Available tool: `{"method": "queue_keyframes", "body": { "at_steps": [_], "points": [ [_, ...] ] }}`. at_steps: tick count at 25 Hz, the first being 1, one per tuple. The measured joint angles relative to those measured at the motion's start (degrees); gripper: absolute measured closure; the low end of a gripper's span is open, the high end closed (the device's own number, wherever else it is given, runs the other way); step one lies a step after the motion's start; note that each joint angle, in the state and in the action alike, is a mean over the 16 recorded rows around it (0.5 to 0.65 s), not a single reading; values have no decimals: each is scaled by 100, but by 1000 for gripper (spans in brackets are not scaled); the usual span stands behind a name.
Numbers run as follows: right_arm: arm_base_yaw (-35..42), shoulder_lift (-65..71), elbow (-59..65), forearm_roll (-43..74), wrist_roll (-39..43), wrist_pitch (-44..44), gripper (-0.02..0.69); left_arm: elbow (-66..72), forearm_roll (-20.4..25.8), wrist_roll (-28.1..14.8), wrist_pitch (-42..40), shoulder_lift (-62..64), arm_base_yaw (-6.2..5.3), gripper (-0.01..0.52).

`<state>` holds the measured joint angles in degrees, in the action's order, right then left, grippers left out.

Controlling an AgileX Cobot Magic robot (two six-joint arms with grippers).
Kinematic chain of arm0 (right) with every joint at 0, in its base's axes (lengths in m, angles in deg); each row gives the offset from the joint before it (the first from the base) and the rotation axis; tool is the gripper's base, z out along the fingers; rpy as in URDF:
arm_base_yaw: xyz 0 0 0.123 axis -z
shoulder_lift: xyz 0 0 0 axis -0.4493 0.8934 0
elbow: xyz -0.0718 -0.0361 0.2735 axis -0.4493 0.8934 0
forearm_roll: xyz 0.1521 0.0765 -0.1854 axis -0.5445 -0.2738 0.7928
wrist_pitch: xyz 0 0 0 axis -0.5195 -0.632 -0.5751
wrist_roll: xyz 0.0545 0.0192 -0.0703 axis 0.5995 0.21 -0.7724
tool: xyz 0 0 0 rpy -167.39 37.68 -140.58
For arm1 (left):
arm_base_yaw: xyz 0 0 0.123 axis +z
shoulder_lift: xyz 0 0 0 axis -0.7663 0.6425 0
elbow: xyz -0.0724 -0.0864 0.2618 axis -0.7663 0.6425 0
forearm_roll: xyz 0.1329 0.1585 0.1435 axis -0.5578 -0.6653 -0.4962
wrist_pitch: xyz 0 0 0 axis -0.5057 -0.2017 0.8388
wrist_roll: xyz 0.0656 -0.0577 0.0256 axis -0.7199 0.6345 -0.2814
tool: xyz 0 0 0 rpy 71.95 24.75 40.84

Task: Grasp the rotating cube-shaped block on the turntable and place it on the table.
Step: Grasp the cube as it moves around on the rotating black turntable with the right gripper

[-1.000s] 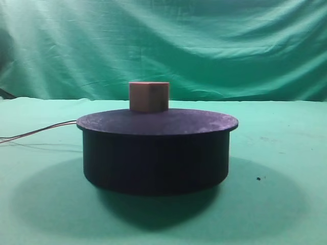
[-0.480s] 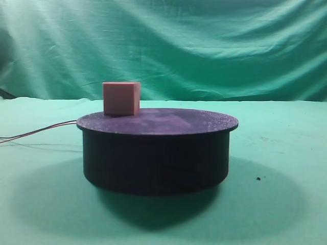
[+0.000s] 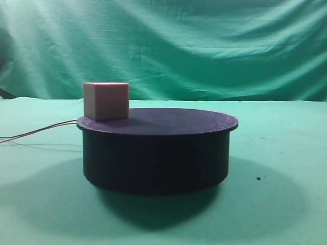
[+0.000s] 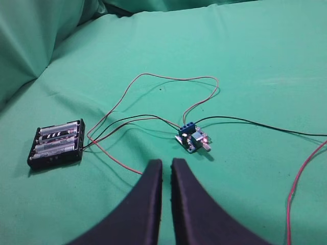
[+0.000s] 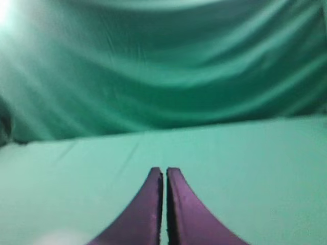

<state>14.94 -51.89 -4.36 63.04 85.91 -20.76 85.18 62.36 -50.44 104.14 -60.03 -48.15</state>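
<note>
Nothing of the task looks done: the cube-shaped block sits at the left edge of the black turntable on the green worktop, while left hand and right hand, fingers pressed together and empty, stay well away.

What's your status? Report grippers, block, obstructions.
Left gripper shut, empty, over the wires. Right gripper shut, empty. Cube-shaped block at turntable's left edge, untouched. Nothing blocking it.

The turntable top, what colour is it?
Dark purple turntable top, faintly speckled, clearest in the exterior high view.
</note>
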Motion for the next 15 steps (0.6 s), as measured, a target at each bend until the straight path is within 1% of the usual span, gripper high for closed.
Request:
{"method": "queue_keyframes", "body": {
  "at_steps": [6, 11, 15],
  "points": [
    [-2, 1349, -678, -91, -28, -1146, 665, 0, 0, 0, 0, 0, 0, 514],
    [-158, 2496, -980, -173, -228, -1491, 665, 0, 0, 0, 0, 0, 0, 514],
    [-562, 3381, -1274, -234, -392, -1666, 665, 0, 0, 0, 0, 0, 0, 514]
  ]
}}
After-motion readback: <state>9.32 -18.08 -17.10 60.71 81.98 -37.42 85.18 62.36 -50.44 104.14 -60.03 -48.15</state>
